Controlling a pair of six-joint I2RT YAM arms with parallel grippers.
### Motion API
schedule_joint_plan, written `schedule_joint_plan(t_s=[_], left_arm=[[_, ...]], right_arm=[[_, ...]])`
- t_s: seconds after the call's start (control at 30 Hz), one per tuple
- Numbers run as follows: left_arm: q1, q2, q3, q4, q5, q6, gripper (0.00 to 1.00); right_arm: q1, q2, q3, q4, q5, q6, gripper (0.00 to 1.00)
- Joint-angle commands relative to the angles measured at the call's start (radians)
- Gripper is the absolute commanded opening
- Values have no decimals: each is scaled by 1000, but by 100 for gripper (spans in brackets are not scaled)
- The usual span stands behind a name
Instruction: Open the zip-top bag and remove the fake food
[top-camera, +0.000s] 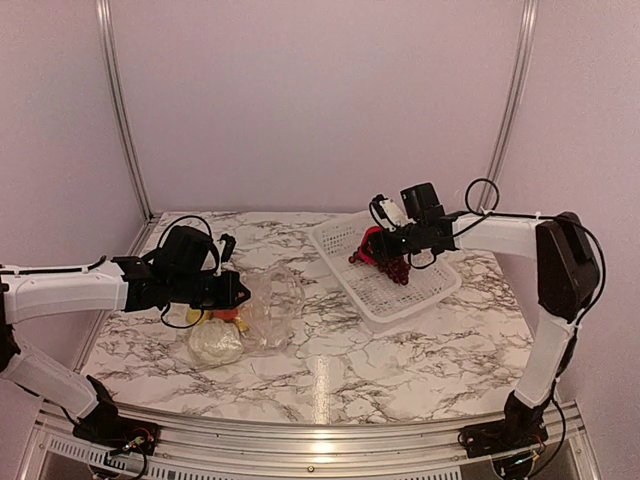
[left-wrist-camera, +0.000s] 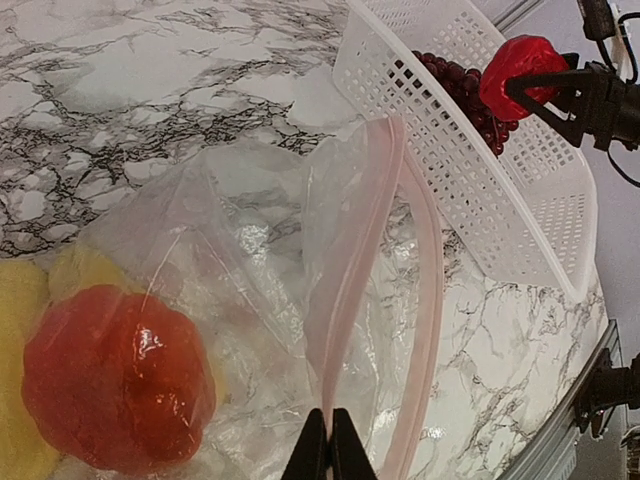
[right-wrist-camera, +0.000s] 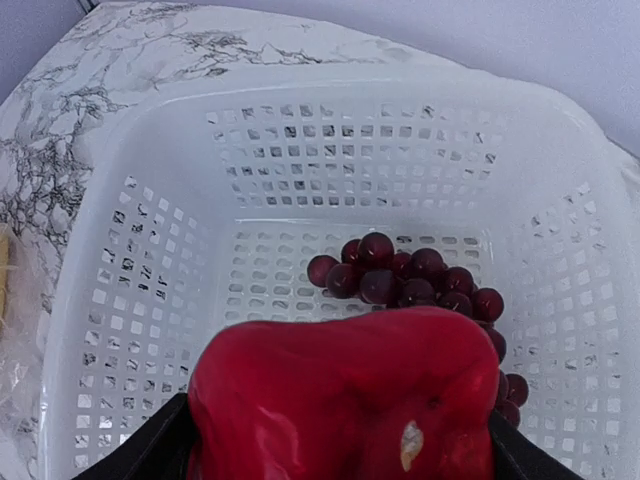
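The clear zip-top bag (top-camera: 265, 312) lies on the marble table, mouth open, its pink zip strip (left-wrist-camera: 345, 290) showing. My left gripper (left-wrist-camera: 328, 450) is shut on the bag's rim (top-camera: 240, 290). Inside the bag are an orange-red toy food (left-wrist-camera: 115, 380) and yellow pieces (left-wrist-camera: 20, 300); a cream-white one (top-camera: 215, 342) sits at the bag's near end. My right gripper (right-wrist-camera: 340, 440) is shut on a red toy pepper (right-wrist-camera: 345, 400), held above the white lattice basket (top-camera: 430, 290). It also shows in the top view (top-camera: 372, 243). The dark purple grape bunch (right-wrist-camera: 420, 285) lies in the basket.
The basket (right-wrist-camera: 150, 260) stands at the back right, tilted in the left wrist view (left-wrist-camera: 540, 230). Metal frame posts (top-camera: 120, 110) rise at the back corners. The table's near edge has an aluminium rail (top-camera: 320, 440).
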Motion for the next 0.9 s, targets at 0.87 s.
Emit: schedule_joint_plan(t_s=[0.87], left_arm=[[13,3,54,-28,28,49,0]], right_arm=[[29,-26,263,28,-339,74,91]])
